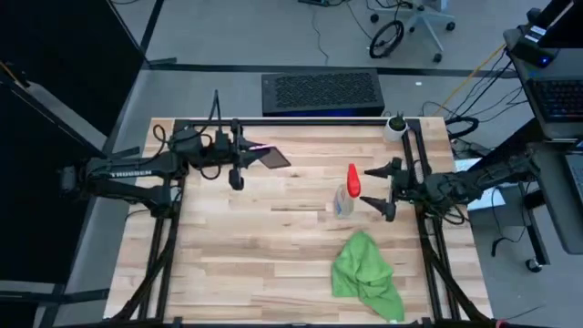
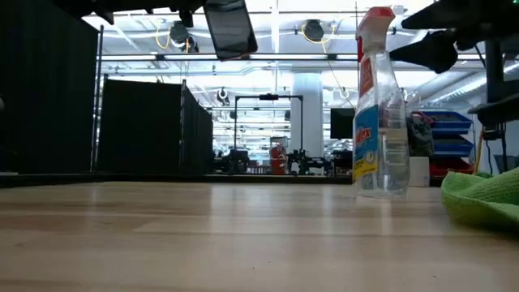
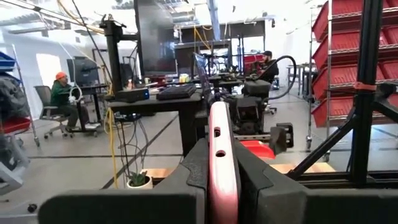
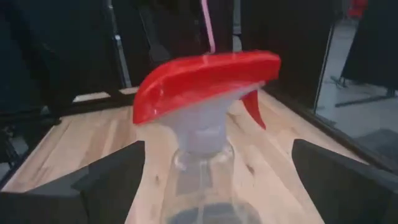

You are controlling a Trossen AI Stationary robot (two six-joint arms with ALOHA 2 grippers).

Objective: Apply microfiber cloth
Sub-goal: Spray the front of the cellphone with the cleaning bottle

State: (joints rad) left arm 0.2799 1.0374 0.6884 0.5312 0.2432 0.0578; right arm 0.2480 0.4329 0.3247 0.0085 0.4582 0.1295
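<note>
The left claw (image 1: 258,153) is clamped on a phone (image 1: 272,158) and holds it in the air above the table (image 1: 237,246), well away from the bottle (image 1: 344,200), on its left in the high view. In the left wrist view the phone's pink edge stands upright between the 2 fingers (image 3: 193,171), so I judge it is lifted like this to keep the screen free for wiping.

The right claw (image 1: 384,192) is just beside the bottle, and its fingers are apart, 1 on each side of the red nozzle (image 4: 205,81), not touching it. The bottle stands upright on the table.

The cloth (image 1: 366,270) lies crumpled on the table, nearer the front edge than the bottle and a little to its right, near but apart from it. No claw touches it. It seems the cloth is not yet applied; the right claw is closest to it, but probably it must close on the bottle's red nozzle.
</note>
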